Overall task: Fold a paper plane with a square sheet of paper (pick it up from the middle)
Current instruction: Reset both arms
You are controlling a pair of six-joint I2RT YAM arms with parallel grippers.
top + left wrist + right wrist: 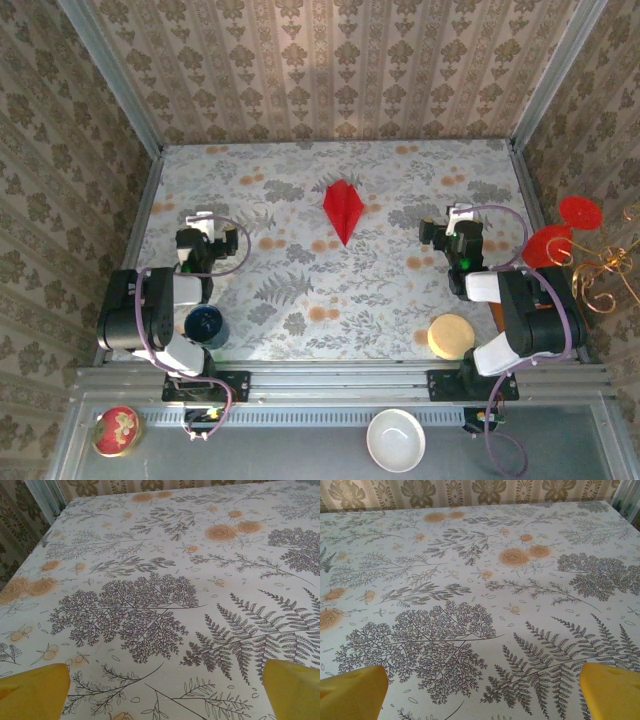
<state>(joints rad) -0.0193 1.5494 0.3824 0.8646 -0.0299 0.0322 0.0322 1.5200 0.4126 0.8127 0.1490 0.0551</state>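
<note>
1. Patterned wallpaper (330, 70) in beige with a damask motif covers the three walls that enclose the work cell, with metal posts standing at its corners.
2. Table (300, 290): a flat surface printed with grey ferns, tree-like sprays and orange roses. Both wrist views look along this print toward the far wall.
3. Near ledge (300, 440): a grey strip below the aluminium rail to which both arm bases are bolted.
4. Left arm (150, 310) and right arm (525, 320): each is folded back near its own side of the table, with the wrist aimed toward the far wall.
5. Left gripper (203, 222): its jaws are spread wide with nothing between them. In the left wrist view the yellow fingers (35, 690) sit at the two lower corners, with bare cloth between.
6. Right gripper (460, 218): its jaws are likewise parted and hold nothing. Its yellow fingers (612, 690) frame bare cloth in the right wrist view.
7. Paper plane (343, 207): a bright red folded dart lying flat on the table's far middle, with its long point toward the arms. It rests between the two grippers, well apart from each and slightly farther from the bases than either.
8. Smaller items:
   - white bowl (395, 440) and round red tin (117, 430), both on the ledge
   - dark blue cup (204, 323) beside the left arm
   - pale yellow disc (451, 336) beside the right arm
   - gold scrolled-wire stand with red round discs (560, 235) at the table's right edge
</note>
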